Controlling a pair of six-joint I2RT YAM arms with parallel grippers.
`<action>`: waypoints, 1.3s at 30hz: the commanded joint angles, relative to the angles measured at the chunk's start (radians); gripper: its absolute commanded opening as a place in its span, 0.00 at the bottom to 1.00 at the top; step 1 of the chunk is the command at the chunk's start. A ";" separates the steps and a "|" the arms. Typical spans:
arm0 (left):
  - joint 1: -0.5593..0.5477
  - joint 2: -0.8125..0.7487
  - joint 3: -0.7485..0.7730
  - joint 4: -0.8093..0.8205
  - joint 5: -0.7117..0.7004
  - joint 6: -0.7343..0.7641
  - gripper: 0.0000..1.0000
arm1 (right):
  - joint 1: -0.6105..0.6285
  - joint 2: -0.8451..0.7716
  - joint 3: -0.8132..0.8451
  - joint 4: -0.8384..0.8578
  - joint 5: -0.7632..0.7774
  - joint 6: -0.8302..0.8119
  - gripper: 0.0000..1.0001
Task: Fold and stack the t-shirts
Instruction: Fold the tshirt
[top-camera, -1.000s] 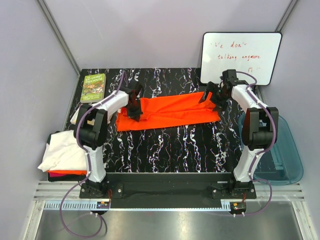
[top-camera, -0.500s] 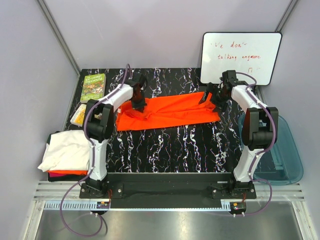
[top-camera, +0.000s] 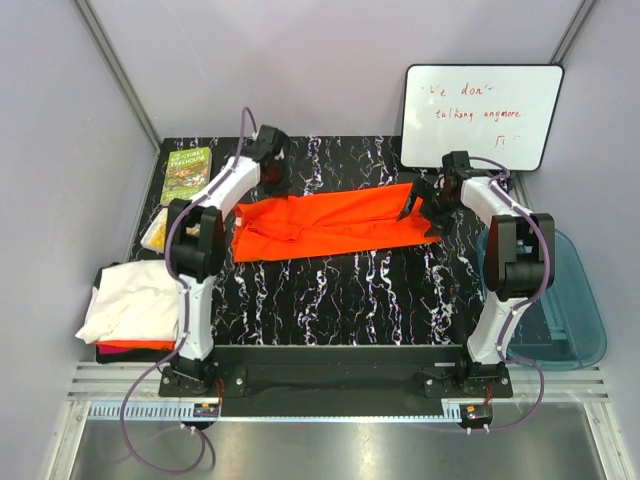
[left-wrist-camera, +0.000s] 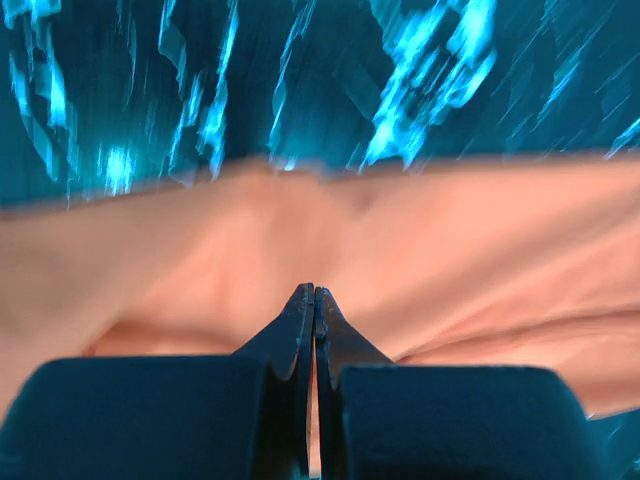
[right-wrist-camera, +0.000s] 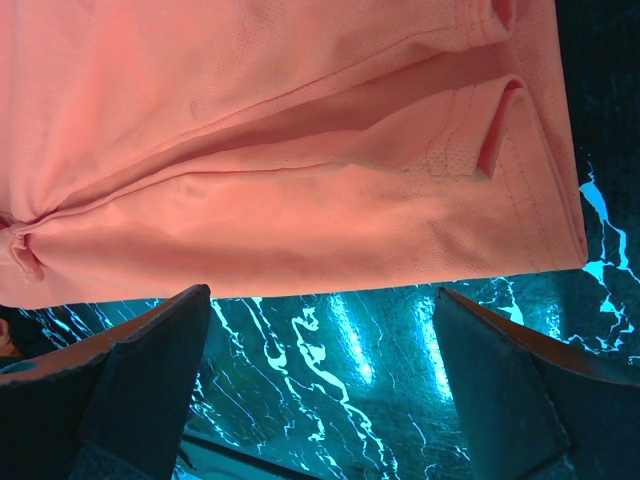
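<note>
The bright orange t-shirt (top-camera: 330, 224) lies folded into a long band across the middle of the table. It covers much of the left wrist view (left-wrist-camera: 420, 260) and the right wrist view (right-wrist-camera: 300, 130). My left gripper (top-camera: 271, 176) hovers just past the shirt's far left edge; its jaws (left-wrist-camera: 315, 292) are shut tip to tip with no cloth seen between them. My right gripper (top-camera: 424, 207) is at the shirt's right end, wide open (right-wrist-camera: 320, 292), with bare table between the fingers. A white t-shirt (top-camera: 135, 298) lies on a red-orange one (top-camera: 130, 345) at the left edge. No dark green shirt shows.
A small green book (top-camera: 187, 173) lies at the far left corner, with a small yellow thing (top-camera: 155, 233) below it. A whiteboard (top-camera: 482, 115) leans at the far right. A translucent blue tub (top-camera: 570, 300) stands off the table's right side.
My left gripper has drawn back from the shirt's left end toward the far edge, off the cloth. The shirt's left end now lies flatter. My right gripper has shifted slightly nearer.
</note>
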 joint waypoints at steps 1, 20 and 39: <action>-0.013 -0.225 -0.233 0.005 0.012 0.029 0.00 | 0.002 -0.056 -0.002 0.006 -0.011 -0.009 1.00; -0.013 -0.235 -0.539 0.128 0.014 0.008 0.00 | 0.002 -0.020 0.046 0.005 -0.038 -0.015 1.00; -0.015 -0.107 -0.304 0.101 0.011 0.019 0.00 | 0.002 -0.015 0.038 0.003 -0.038 -0.006 1.00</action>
